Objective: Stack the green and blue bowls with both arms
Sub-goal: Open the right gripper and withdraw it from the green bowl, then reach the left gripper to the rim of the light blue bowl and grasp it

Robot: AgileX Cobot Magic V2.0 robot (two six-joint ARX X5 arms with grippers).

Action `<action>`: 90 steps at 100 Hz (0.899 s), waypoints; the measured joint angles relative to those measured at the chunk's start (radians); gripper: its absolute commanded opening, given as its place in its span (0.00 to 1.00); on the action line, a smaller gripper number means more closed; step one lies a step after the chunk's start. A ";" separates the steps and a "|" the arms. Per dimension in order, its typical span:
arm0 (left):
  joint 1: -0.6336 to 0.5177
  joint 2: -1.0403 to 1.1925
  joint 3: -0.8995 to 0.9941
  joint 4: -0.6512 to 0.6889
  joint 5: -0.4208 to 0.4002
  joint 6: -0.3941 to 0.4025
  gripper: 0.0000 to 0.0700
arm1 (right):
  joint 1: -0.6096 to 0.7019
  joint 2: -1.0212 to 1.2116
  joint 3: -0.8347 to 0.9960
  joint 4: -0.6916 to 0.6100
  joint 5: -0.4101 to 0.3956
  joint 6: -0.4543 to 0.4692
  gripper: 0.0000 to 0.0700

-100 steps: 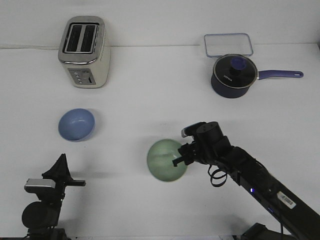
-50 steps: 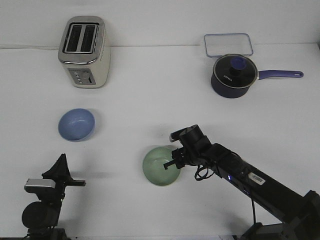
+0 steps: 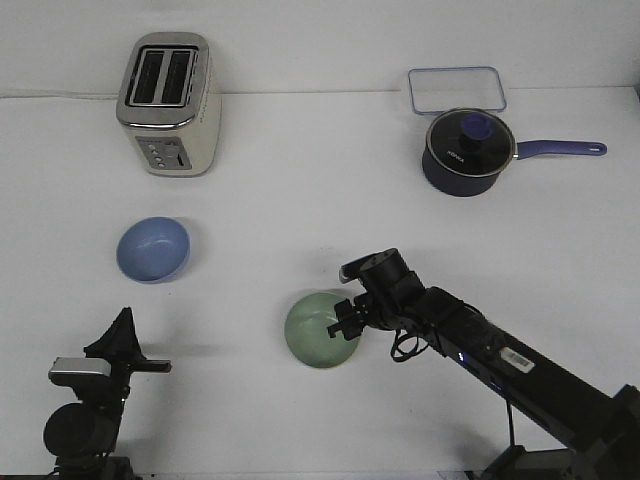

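The right arm [image 3: 500,355] reaches in from the lower right corner of the front view, stretched low and diagonally toward the middle of the table, its black links trailing a loose cable loop under the wrist. The right gripper [image 3: 343,322] points left and slightly down, its fingers opening on nothing. The left arm [image 3: 85,400] sits folded at the lower left, wrist block level, and the left gripper [image 3: 122,330] points upward with its fingers together in a narrow tip.

On the bench [image 3: 300,180], the toaster [image 3: 167,102] sits back left, the saucepan [image 3: 466,150] back right (a container [image 3: 456,88] behind it), both bowls nearer.
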 measured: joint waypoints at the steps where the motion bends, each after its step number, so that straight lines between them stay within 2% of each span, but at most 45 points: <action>1: 0.000 0.000 0.000 0.000 0.000 -0.002 0.02 | -0.002 -0.005 0.000 0.000 0.000 0.000 0.47; 12: 0.000 0.000 0.000 0.000 0.000 -0.064 0.02 | -0.021 -0.103 0.000 0.004 -0.003 -0.017 0.47; 32: 0.000 0.000 0.002 0.000 0.000 -0.249 0.02 | -0.092 -0.315 0.001 0.029 0.008 -0.047 0.47; 44: 0.000 0.000 0.004 -0.008 0.000 -0.380 0.02 | -0.114 -0.418 -0.002 0.038 0.072 -0.069 0.47; 57: 0.000 0.002 0.047 -0.076 0.000 -0.490 0.02 | -0.114 -0.560 -0.108 0.164 0.116 -0.079 0.47; 75: 0.000 0.069 0.193 -0.189 0.000 -0.531 0.02 | -0.114 -0.757 -0.345 0.296 0.157 -0.082 0.47; 90: 0.006 0.212 0.348 -0.246 0.000 -0.530 0.02 | -0.114 -0.853 -0.446 0.288 0.184 -0.083 0.47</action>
